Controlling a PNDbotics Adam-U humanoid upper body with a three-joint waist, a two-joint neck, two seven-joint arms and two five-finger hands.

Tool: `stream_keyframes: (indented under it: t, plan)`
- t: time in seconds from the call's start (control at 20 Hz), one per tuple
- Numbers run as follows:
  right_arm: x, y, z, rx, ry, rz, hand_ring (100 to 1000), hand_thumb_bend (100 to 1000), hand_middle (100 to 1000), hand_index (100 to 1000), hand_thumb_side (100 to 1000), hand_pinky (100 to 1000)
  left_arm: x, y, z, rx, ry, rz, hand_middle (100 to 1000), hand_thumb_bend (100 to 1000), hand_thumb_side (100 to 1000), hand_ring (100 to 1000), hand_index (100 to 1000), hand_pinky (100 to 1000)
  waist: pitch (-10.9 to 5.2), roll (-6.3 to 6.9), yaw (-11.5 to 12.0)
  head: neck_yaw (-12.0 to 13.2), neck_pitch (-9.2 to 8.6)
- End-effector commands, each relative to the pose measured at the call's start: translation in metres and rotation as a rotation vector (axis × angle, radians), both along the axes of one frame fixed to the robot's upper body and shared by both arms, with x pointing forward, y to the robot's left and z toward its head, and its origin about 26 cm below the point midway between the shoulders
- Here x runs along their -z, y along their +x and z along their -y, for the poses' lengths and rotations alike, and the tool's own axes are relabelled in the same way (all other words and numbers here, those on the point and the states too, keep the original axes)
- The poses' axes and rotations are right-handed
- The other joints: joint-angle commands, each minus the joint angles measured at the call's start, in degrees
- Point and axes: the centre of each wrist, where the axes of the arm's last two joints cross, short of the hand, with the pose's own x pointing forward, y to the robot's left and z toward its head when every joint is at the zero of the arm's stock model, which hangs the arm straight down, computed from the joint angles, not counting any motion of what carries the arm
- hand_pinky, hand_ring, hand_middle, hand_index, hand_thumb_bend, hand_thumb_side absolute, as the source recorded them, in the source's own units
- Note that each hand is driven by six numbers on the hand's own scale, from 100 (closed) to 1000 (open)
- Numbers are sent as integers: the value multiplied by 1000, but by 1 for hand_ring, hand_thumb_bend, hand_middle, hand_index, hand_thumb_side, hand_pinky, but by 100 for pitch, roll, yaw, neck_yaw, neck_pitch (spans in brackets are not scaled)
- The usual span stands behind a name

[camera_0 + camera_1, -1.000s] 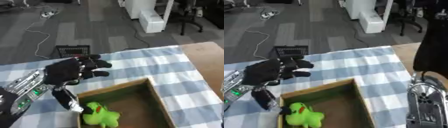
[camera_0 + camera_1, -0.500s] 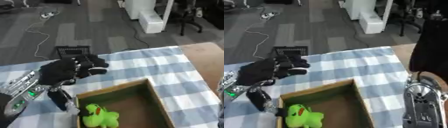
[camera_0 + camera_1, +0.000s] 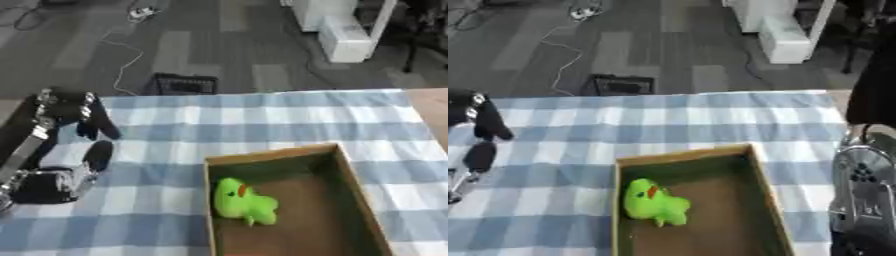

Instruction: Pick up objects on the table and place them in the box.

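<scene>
Now the table (image 3: 262,115), under its blue-and-white checked cloth, fills the lower view, and the whole scene sits differently from a second ago, so the head has tilted; part of the shift is camera, not things. Box (image 3: 350,195): open, wooden, on the cloth right of centre, same spot relative to the checks. Left hand (image 3: 66,122): earlier it hung spread just above the box's near-left corner; it has since pulled away to the left edge and is well apart from the box, fingers curled, holding nothing. Right arm shows as silver hardware at the right edge of the right eye view; the black hand above it is only partly visible, fingers cannot be told. Toy (image 3: 243,201): green, soft-looking, with a small orange mark, lying inside the box against its left wall. Judgement: this item is delivered and released. No other loose object is visible on the cloth.
</scene>
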Motion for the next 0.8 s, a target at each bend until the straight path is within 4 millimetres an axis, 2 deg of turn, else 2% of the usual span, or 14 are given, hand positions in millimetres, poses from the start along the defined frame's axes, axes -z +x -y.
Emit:
stream_keyframes:
  t: [0.05,0.15,0.3,0.4,0.6,0.8]
  plan:
    - [9,-1,19,91,-71,20,470,100,473,674,691,558,-5,-4,7,82,-188,2,221,100,821,122,491,100,-246,-100,176,-45,357]
    - [20,0,30,140,-107,7,471,100,473,673,670,558,-6,-2,10,117,-296,15,217,100,825,115,501,100,-360,-217,339,-132,569]
    - [37,-1,45,207,-158,-10,473,100,476,672,692,558,-8,1,17,181,-438,37,224,100,829,120,509,100,-530,-386,608,-226,1034]
    - [45,-1,51,234,-180,-19,473,100,476,672,697,558,-11,2,19,212,-449,51,249,100,836,150,514,100,-611,-456,740,-309,1196]
    - [54,-2,58,265,-215,-21,475,100,478,672,696,559,-14,3,22,221,-448,18,275,100,849,162,534,110,-671,-522,913,-400,1246]
    - [55,-3,57,260,-225,-17,475,100,478,673,696,559,-9,5,30,251,-399,-27,290,100,847,172,533,114,-659,-533,918,-438,1337]
